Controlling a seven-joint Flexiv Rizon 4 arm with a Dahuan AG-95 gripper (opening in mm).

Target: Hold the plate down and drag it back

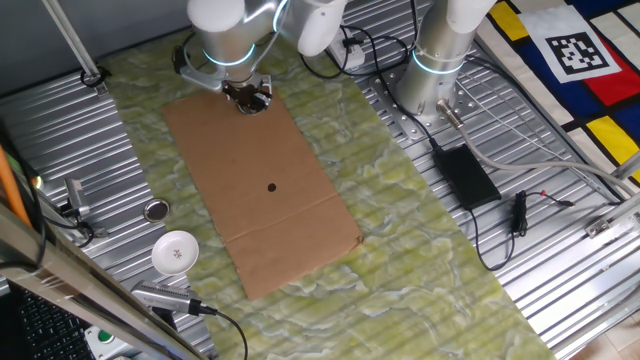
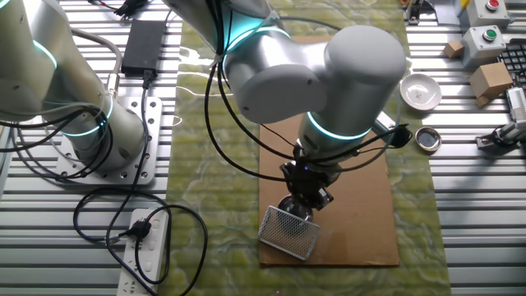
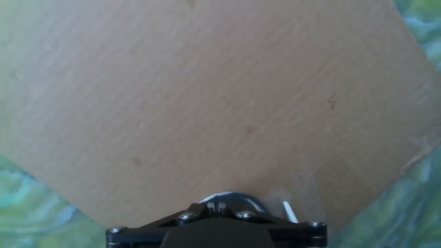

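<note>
My gripper (image 1: 248,97) stands at the far end of the brown cardboard sheet (image 1: 262,190), pointing straight down. Its fingers are shut, tips together. In the hand view the gripper (image 3: 216,205) presses on the plate (image 3: 242,200), of which only a curved silvery rim with a dark inside shows past the fingertips. In the one fixed view the plate (image 1: 256,104) is a pale sliver under the hand. In the other fixed view the gripper (image 2: 304,201) is low over the near end of the cardboard (image 2: 362,189), and the plate is partly hidden beneath it.
A white round dish (image 1: 176,251) and a small silvery ring-like disc (image 1: 156,210) lie on the ribbed metal table, left of the cardboard. A grey mesh-patterned rectangle (image 2: 289,231) lies right by the gripper. A dark dot (image 1: 272,186) marks the cardboard's middle. A second arm's base (image 1: 432,70) and cables stand at the right.
</note>
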